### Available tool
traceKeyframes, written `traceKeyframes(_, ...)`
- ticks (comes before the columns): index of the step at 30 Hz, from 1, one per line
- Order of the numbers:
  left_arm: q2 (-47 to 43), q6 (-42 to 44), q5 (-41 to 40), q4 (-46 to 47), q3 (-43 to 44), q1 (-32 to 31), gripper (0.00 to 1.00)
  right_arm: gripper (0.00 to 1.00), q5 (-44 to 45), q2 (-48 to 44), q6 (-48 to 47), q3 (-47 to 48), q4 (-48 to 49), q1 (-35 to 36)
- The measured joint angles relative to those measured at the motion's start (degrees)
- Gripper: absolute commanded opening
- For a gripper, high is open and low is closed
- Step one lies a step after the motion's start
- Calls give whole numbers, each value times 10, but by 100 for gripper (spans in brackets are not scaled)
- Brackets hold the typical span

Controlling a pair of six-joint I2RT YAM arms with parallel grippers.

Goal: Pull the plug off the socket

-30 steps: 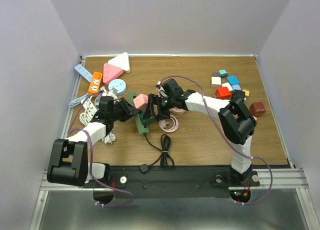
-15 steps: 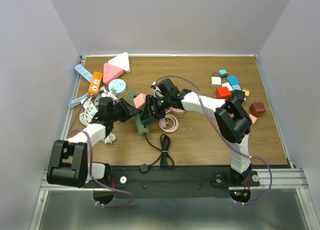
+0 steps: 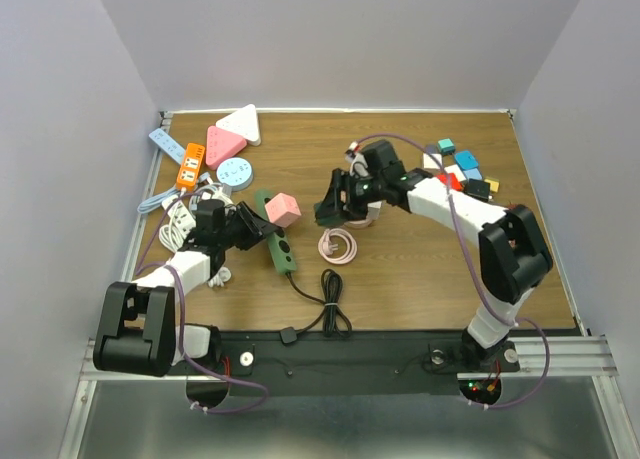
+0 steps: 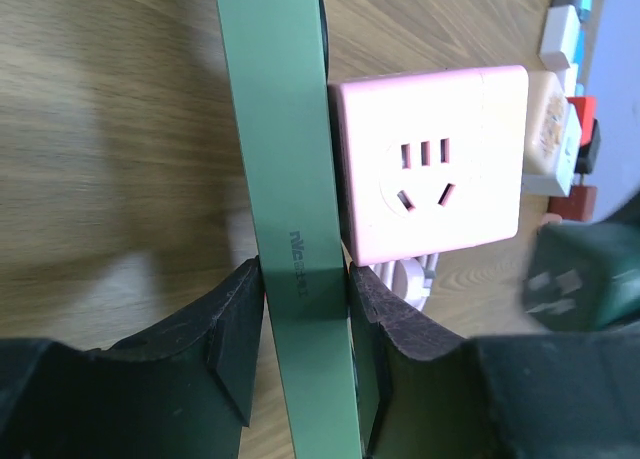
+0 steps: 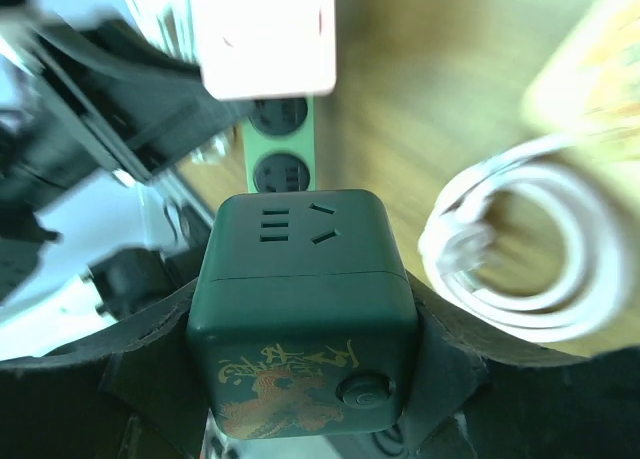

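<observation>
The socket is a green power strip lying on the table, and my left gripper is shut on its sides. A pink cube adapter sits plugged into the strip. The plug is a dark green cube with a gold dragon print. My right gripper is shut on it and holds it in the air, apart from the strip and to its right. Two bare outlets of the strip show beyond the cube.
A coiled pale cable lies under the right gripper. The strip's black cord trails toward the near edge. Several power strips lie at the back left, several coloured cube adapters at the back right.
My right gripper shut on the dark green cube and drew it off the green strip, up and to the right. The left gripper kept its hold; the strip shifted slightly.
</observation>
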Motion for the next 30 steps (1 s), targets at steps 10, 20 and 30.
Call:
traceKeyframes(10,1,10,-5,-12,2,4,0,0,-1,-26,-20,1,-18,-24)
traceKeyframes(20,0,30,2,-37,16,4,0,0,219,-142,-53,76,-118,-209)
traceKeyframes(30,0,45,8,-59,28,4,0,1,513,-61,-49,116,-166,-324)
